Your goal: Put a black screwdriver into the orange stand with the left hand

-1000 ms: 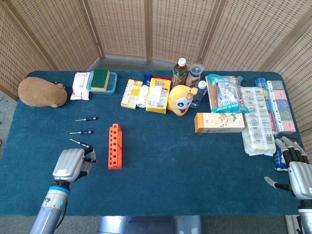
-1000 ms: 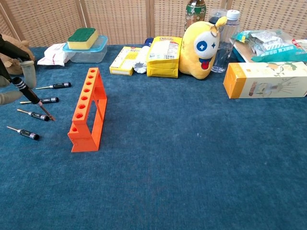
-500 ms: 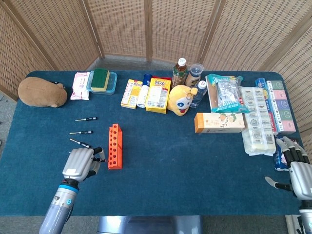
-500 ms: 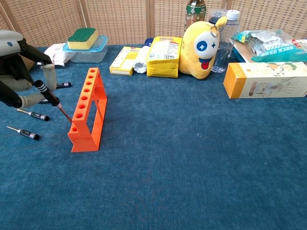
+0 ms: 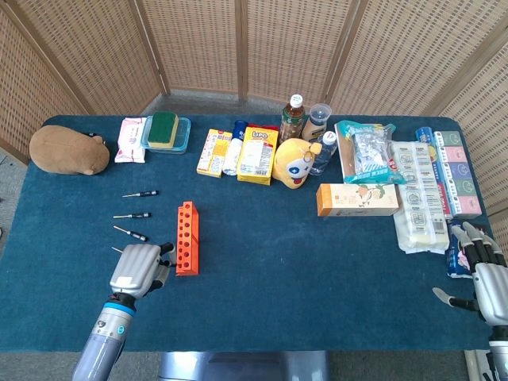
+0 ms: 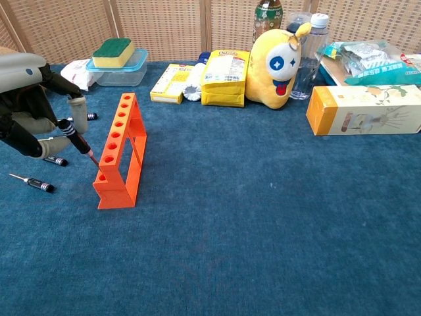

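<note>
While the left hand (image 6: 33,105) pinches the black-handled screwdriver with a thin metal shaft (image 6: 74,135) between thumb and fingers, the tool is tilted: its long axis runs from the handle, up and toward the hand, down and to the right to the tip. In the chest view the tip sits at the near end of the orange plastic stand with a row of round holes (image 6: 120,149), at or just above the hole nearest the near end; whether the tip has entered the hole cannot be told. The stand lies immediately to the right of the hand, its long axis running away from the robot.

Behind and to the left of the hand, loose small black-handled screwdrivers (image 5: 140,194) lie flat on the blue cloth-covered table (image 5: 278,262); one (image 6: 31,182) lies just in front of the hand in the chest view.

The right hand (image 5: 486,274) is held above the table's right edge, well apart from the stand, with fingers spread and holding nothing.
</note>
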